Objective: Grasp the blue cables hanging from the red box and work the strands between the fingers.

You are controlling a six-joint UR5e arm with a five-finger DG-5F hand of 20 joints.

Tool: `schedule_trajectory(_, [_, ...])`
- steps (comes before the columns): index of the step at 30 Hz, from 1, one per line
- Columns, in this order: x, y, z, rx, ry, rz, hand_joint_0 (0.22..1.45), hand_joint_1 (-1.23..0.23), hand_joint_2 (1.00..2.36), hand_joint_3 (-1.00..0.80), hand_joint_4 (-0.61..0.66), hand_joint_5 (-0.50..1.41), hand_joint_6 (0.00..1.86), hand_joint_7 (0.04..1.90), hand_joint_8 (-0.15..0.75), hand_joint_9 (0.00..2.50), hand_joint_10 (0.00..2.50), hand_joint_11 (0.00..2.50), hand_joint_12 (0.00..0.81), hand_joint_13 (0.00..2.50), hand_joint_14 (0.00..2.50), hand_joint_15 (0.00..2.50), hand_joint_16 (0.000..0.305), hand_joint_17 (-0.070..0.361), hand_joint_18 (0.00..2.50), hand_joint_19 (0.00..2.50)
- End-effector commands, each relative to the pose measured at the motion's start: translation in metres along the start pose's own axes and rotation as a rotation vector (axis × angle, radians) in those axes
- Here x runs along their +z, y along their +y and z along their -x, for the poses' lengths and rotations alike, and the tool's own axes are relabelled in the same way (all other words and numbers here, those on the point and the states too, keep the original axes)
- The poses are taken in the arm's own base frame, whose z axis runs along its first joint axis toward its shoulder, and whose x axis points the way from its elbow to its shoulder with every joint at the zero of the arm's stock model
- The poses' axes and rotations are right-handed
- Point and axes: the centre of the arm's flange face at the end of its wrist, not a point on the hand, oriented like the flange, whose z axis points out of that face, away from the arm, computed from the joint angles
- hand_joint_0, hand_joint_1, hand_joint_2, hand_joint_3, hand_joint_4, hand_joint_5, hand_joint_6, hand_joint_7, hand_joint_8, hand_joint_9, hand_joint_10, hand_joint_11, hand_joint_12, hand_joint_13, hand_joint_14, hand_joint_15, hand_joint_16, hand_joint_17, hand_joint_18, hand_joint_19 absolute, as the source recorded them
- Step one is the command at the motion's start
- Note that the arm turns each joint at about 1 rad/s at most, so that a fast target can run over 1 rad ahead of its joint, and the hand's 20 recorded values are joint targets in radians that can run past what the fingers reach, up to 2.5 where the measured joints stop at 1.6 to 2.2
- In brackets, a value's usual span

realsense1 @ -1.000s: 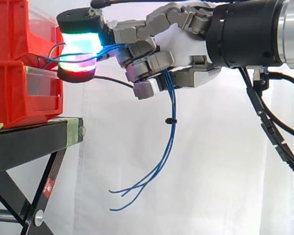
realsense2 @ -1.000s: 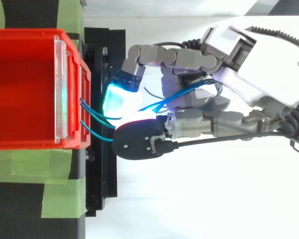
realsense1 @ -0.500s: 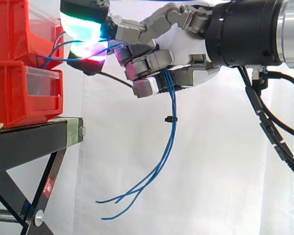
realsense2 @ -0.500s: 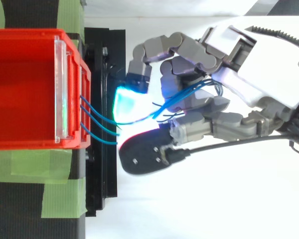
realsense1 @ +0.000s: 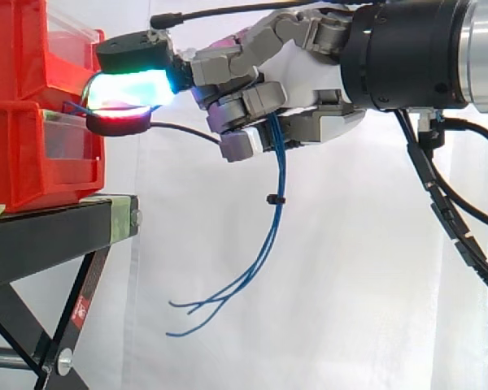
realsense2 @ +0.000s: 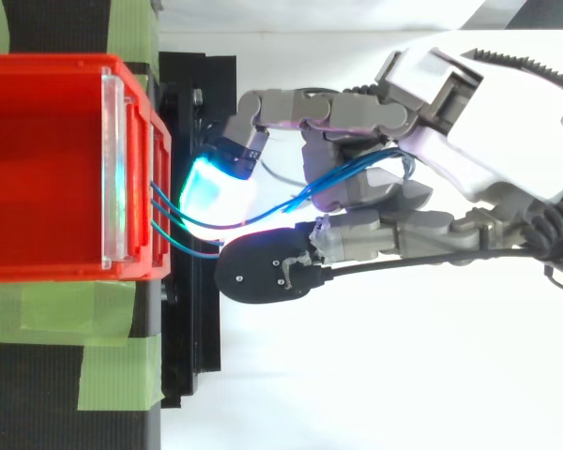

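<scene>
The robot hand reaches in from the right with its fingers curled around the blue cables, so it has them in a closed grip. In the top view the strands leave the front of the red bins as separate lines. They cross the short gap to the hand and pass between the glowing cyan fingertip pad and the black-backed fingertip just beside it. From there they run on into the curled fingers near the palm.

Half a second ago those two fingertips were spread apart, and the glowing pad was lifted well above the bins' front edge. Now the pad has come back down, level with the seam between the upper and lower bin. The lower tip is closed up just under it, pinching the strands again. The upper finger, arched before, now lies straighter in the top view, with its pad nearer the bin front.

Below the hand the cables hang free in front of the white curtain, gathered by a small black tie. The loose ends fan toward the black stand without touching it. They sit a little higher than before.
</scene>
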Motion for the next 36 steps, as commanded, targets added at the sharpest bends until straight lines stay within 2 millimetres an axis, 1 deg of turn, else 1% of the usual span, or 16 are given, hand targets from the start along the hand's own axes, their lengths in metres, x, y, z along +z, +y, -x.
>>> schedule_trajectory(1, [0.0, -0.0007, -0.0004, -0.001, 0.001, -0.001, 1.16, -0.63, 1.02, -0.53, 0.26, 0.42, 0.01, 1.3, 0.376, 0.67, 2.5, 2.46, 0.418, 1.0, 2.5, 1.32, 0.045, 0.102, 1.37, 1.28])
schedule_trajectory(3, [0.0, 0.0002, 0.0, 0.0, 0.0, 0.0, 1.2, -0.65, 1.02, -0.57, 0.22, 0.41, 0.0, 1.44, 0.376, 0.67, 2.5, 2.46, 0.418, 1.0, 2.5, 1.32, 0.045, 0.102, 1.37, 1.28])
schedule_trajectory(4, [0.0, 0.0001, 0.0002, 0.0, -0.001, 0.0, 1.21, -0.68, 1.02, -0.6, 0.19, 0.22, 0.47, 1.3, 0.376, 0.67, 2.5, 2.46, 0.418, 1.0, 2.5, 1.32, 0.045, 0.102, 1.37, 1.28])
schedule_trajectory(5, [0.0, 0.0001, 0.0002, 0.0, -0.001, 0.0, 1.22, -0.69, 1.02, -0.6, 0.19, 0.18, 0.57, 1.27, 0.376, 0.67, 2.5, 2.46, 0.418, 1.0, 2.5, 1.32, 0.045, 0.102, 1.37, 1.28])
schedule_trajectory(6, [0.0004, -0.0002, 0.001, 0.0, -0.003, -0.001, 1.21, -0.72, 1.02, -0.6, 0.21, 0.06, 0.86, 1.15, 0.376, 0.67, 2.5, 2.46, 0.418, 1.0, 2.5, 1.32, 0.045, 0.102, 1.37, 1.28])
schedule_trajectory(7, [0.0, 0.0001, 0.0002, 0.0, -0.001, 0.0, 1.19, -0.74, 1.01, -0.63, 0.22, 0.02, 0.95, 1.12, 0.376, 0.67, 2.5, 2.46, 0.418, 1.0, 2.5, 1.32, 0.045, 0.102, 1.37, 1.28])
schedule_trajectory(9, [0.0, 0.0001, 0.0002, 0.0, -0.001, 0.0, 1.14, -0.77, 1.01, -0.71, 0.24, -0.06, 1.05, 1.09, 0.376, 0.67, 2.5, 2.46, 0.418, 1.0, 2.5, 1.32, 0.045, 0.102, 1.37, 1.28])
schedule_trajectory(12, [0.0, 0.0002, 0.0, 0.0, 0.0, 0.0, 1.08, -0.8, 1.0, -0.99, 0.27, -0.1, 1.14, 1.12, 0.376, 0.67, 2.5, 2.46, 0.418, 1.0, 2.5, 1.32, 0.045, 0.102, 1.37, 1.28])
schedule_trajectory(18, [0.0, 0.0002, 0.0, 0.0, 0.0, 0.0, 0.96, -0.8, 1.0, -1.0, 0.29, -0.09, 1.26, 1.07, 0.376, 0.67, 2.5, 2.46, 0.418, 1.0, 2.5, 1.32, 0.045, 0.102, 1.37, 1.28])
schedule_trajectory(21, [0.0, 0.0002, 0.0, 0.0, 0.0, 0.0, 1.0, -0.79, 1.0, -1.0, 0.27, -0.05, 1.3, 1.07, 0.376, 0.67, 2.5, 2.46, 0.418, 1.0, 2.5, 1.32, 0.045, 0.102, 1.37, 1.28])
schedule_trajectory(25, [0.0, -0.0007, -0.0004, -0.001, 0.001, -0.001, 1.14, -0.78, 1.0, -1.0, 0.08, -0.13, 1.4, 1.2, 0.376, 0.67, 2.5, 2.46, 0.418, 1.0, 2.5, 1.32, 0.045, 0.102, 1.37, 1.28])
schedule_trajectory(26, [0.0, 0.0002, 0.0, 0.0, 0.0, 0.0, 1.13, -0.78, 1.0, -0.95, 0.08, -0.14, 1.4, 1.24, 0.376, 0.67, 2.5, 2.46, 0.418, 1.0, 2.5, 1.32, 0.045, 0.102, 1.37, 1.28])
schedule_trajectory(28, [0.0, 0.0002, 0.0, 0.0, 0.0, 0.0, 1.13, -0.79, 1.01, -0.56, 0.07, -0.16, 1.43, 1.3, 0.376, 0.67, 2.5, 2.46, 0.418, 1.0, 2.5, 1.32, 0.045, 0.102, 1.37, 1.28])
schedule_trajectory(33, [0.0004, -0.0001, 0.0008, 0.0, -0.001, 0.0, 1.24, -0.81, 1.0, -0.58, 0.06, -0.1, 1.35, 1.31, 0.376, 0.67, 2.5, 2.46, 0.418, 1.0, 2.5, 1.32, 0.045, 0.102, 1.37, 1.28])
schedule_trajectory(35, [0.0, 0.0002, 0.0, 0.002, 0.0, 0.0, 1.31, -0.81, 1.0, -0.71, 0.05, -0.02, 1.15, 1.36, 0.376, 0.67, 2.5, 2.46, 0.418, 1.0, 2.5, 1.32, 0.045, 0.102, 1.37, 1.28])
schedule_trajectory(36, [0.0, 0.0002, 0.0, 0.003, 0.0, 0.0, 1.28, -0.7, 1.01, -0.51, 0.16, 0.36, 0.4, 1.44, 0.376, 0.67, 2.5, 2.46, 0.418, 1.0, 2.5, 1.32, 0.045, 0.102, 1.37, 1.28])
